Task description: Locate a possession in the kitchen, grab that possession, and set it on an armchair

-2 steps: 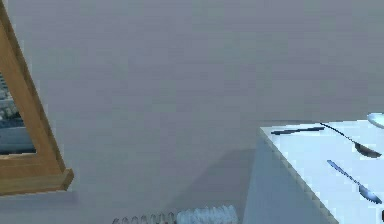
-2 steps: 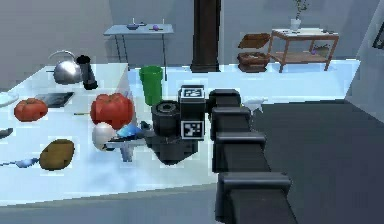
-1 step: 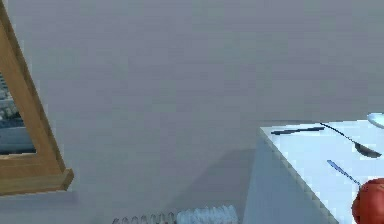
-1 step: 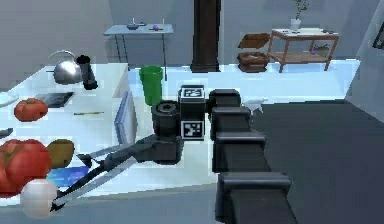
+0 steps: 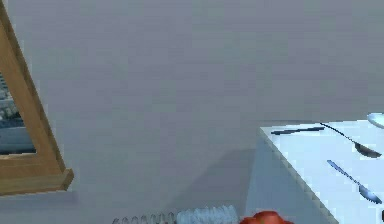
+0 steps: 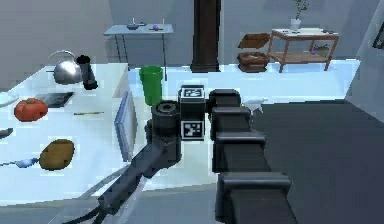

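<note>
Two white squares [image 6: 192,129] (black marks, illegible) sit beside the jaws.

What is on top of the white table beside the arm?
A tomato, a potato, a metal kettle and a spoon. The hand covers the table's near corner.

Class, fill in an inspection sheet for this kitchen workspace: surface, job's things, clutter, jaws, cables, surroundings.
Surface: white counter, crowded with small things.
Job's things: no one possession stands out; candidates are the kettle, tomato and potato.
Clutter: spoon, dark flat slab, dark cylinder, green container.
Jaws: at the far end of the arm, pointing low and left; cannot tell whether they hold anything.
Cables: none certain; a pale ribbed coil at the forward view's bottom edge, kind unclear.
Surroundings: wooden frame on a grey wall; far table; wooden side table with a plant.
</note>
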